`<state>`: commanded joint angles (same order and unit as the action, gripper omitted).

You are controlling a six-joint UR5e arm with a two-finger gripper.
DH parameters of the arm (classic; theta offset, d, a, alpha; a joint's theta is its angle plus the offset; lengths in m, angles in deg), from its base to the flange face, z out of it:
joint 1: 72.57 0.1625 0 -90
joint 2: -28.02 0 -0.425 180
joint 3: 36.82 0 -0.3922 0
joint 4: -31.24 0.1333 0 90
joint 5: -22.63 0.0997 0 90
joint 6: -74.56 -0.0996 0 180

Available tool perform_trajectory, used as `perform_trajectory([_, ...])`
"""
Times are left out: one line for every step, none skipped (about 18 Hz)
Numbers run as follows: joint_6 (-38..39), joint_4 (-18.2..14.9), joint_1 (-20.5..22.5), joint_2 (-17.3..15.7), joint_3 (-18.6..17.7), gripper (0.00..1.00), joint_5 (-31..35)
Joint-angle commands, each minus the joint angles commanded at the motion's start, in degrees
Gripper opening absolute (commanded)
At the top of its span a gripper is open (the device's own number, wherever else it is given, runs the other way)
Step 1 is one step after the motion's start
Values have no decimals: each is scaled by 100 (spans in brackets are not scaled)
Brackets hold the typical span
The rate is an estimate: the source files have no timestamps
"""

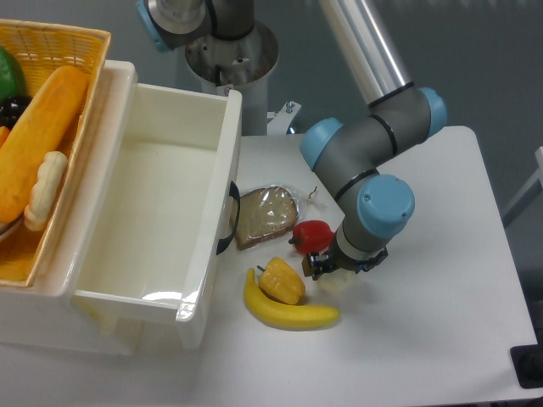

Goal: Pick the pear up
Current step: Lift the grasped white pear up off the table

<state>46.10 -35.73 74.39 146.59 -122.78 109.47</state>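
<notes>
The pear (338, 279) is a pale cream lump just above the white table, mostly covered by the wrist above it. Only its lower edge shows, right of the yellow bell pepper. My gripper (327, 270) points straight down onto it, below the blue wrist joint. One dark fingertip (316, 264) shows at the pear's left side, and the other at its right side. The fingers look closed against the pear, which is just off the table.
A red pepper (312, 235) lies just up-left of the gripper. A yellow bell pepper (282, 281) and a banana (288, 312) lie to its left. A bagged bread slice (265, 215) sits by the white bin (208, 246). A wicker basket (81, 38) holds food at far left.
</notes>
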Motion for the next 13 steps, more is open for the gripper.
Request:
perform_trajectory([-167,-17,-9,-62,0,70,9])
perform_trajectory([-299,-26,-9,-123,0,70,9])
perform_trajectory([-396,-26,-9,-176,0,70,9])
perform_trajectory([-536,-26,-17,-237,0,70,9])
perform_trajectory([-694,-26,-17,-308,0,70,0])
perform_trajectory([-940,-35,-17,-387,0,70,9])
perform_trajectory([-1229,-35,-26,-474,-17,70,9])
perform_trajectory([-1493,-44,-26,-545,-35,70,26])
perform_trajectory([-1722,-44,-26,-624,-61,70,26])
perform_trajectory([-1855,-53,-26,-686,-88,70,26])
perform_trajectory([-1961,-114,-26,-738,-97,70,26])
perform_trajectory([-2092,-201,-18,-782,-97,70,26])
perform_trajectory([-2276,-289,-9,-835,-97,70,26])
